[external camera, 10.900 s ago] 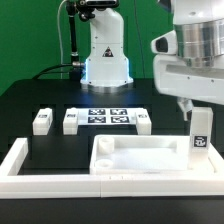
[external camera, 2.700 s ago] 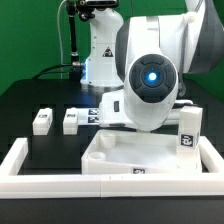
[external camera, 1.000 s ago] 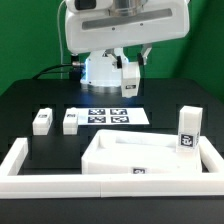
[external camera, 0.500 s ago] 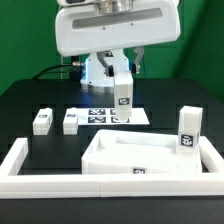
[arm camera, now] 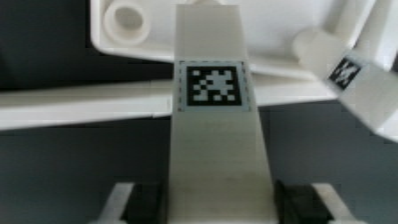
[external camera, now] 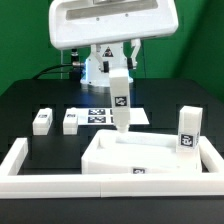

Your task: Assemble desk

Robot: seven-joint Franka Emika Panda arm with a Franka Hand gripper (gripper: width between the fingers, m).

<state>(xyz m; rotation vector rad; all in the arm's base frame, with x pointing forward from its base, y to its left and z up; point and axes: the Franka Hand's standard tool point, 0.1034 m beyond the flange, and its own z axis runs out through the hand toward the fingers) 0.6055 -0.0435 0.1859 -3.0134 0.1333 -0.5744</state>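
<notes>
Moved since half a second ago, gripper (external camera: 120, 66) clamped on lifted leg (external camera: 119, 100), above desk top (external camera: 110, 166) rim

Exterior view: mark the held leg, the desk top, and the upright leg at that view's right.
held leg (external camera: 119, 85), exterior view, face above its tag
desk top (external camera: 105, 168), exterior view, front rim wall
upright leg (external camera: 187, 122), exterior view, face above its tag

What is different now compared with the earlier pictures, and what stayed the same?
The gripper took the leg that lay beside the marker board, on the exterior view's right, lifted it, and is carrying it toward the far rim of the desk top. The two lying legs stayed.
</notes>
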